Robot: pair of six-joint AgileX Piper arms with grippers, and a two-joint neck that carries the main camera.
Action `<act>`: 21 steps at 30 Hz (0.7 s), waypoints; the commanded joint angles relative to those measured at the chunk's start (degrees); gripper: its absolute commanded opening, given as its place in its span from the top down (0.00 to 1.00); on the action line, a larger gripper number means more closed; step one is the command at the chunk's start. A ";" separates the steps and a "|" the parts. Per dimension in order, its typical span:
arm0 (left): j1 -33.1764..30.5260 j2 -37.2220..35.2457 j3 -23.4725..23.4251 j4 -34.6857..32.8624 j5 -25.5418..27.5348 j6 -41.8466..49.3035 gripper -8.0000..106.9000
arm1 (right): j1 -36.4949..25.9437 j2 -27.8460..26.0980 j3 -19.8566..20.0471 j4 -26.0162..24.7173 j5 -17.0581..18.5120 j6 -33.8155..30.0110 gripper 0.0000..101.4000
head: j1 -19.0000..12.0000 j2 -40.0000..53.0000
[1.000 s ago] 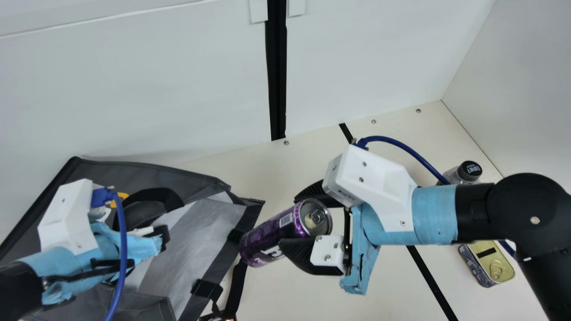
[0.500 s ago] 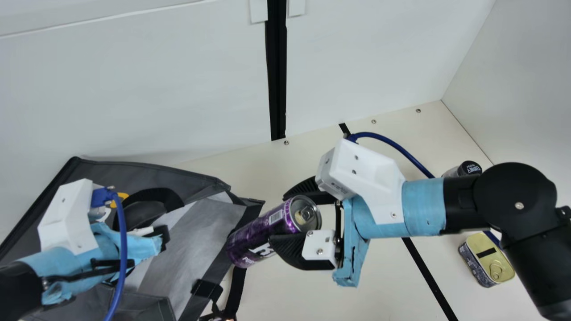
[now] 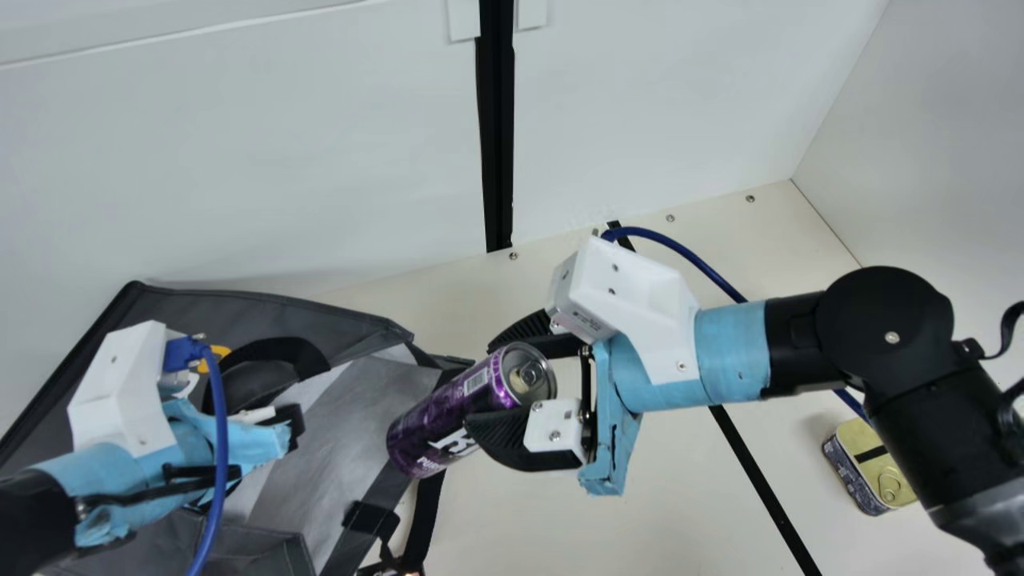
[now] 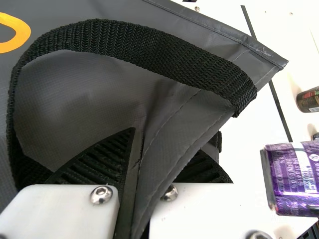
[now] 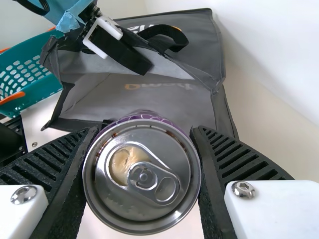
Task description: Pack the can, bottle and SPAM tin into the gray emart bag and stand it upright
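Shifting leftward | can (image 3: pixel 436 416) in right fingers (image 3: pixel 504 446) | nearer gray emart bag (image 3: pixel 320 320)

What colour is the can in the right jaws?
The can is purple with white lettering; the main view shows it best.

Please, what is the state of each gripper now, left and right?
Left gripper: closed on the edge of the gray emart bag.
Right gripper: closed around the purple can.
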 commanded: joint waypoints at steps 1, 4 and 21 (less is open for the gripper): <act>0.00 0.00 0.00 0.00 0.00 0.00 1.00 | 0.79 0.57 0.07 0.22 -0.73 0.01 1.00 | -1.30 -0.14; 0.00 0.00 0.00 0.00 0.00 0.00 1.00 | 2.53 1.49 0.42 0.38 -2.53 -0.09 1.00 | -1.30 -0.14; 0.00 0.00 0.00 0.00 0.00 0.00 1.00 | 11.57 7.04 2.06 1.85 -12.49 -1.40 1.00 | -1.30 -0.14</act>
